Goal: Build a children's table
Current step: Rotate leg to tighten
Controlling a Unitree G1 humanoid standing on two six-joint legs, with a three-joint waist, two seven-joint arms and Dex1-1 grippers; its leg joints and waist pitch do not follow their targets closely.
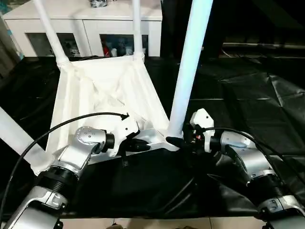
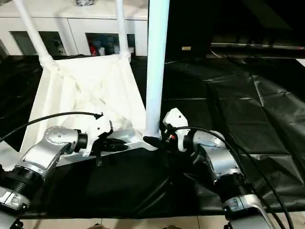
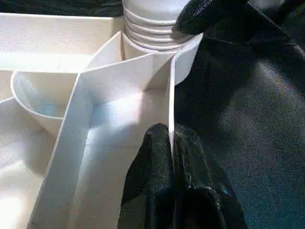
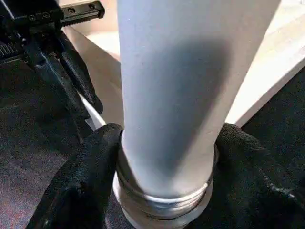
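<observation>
The children's table lies upside down on the black sheet, its ribbed white underside (image 1: 105, 90) facing up. Two legs stand in the far sockets (image 1: 47, 33) (image 1: 137, 28), and one leans at the near left corner (image 1: 14, 138). The near right leg (image 1: 190, 67) rises from its corner socket (image 3: 157, 38). My left gripper (image 1: 143, 144) is shut on the thin near rim wall (image 3: 170, 95) of the top, beside that socket. My right gripper (image 1: 177, 141) has a black finger (image 4: 90, 167) pressed on each side of the leg's base (image 4: 167, 119), just above its threaded collar.
A white cabinet (image 1: 86, 24) with glass doors stands behind the table. Crinkled black sheeting (image 1: 248, 95) covers the work table, with a bare strip of pale floor at the near edge. Black cables run along both forearms.
</observation>
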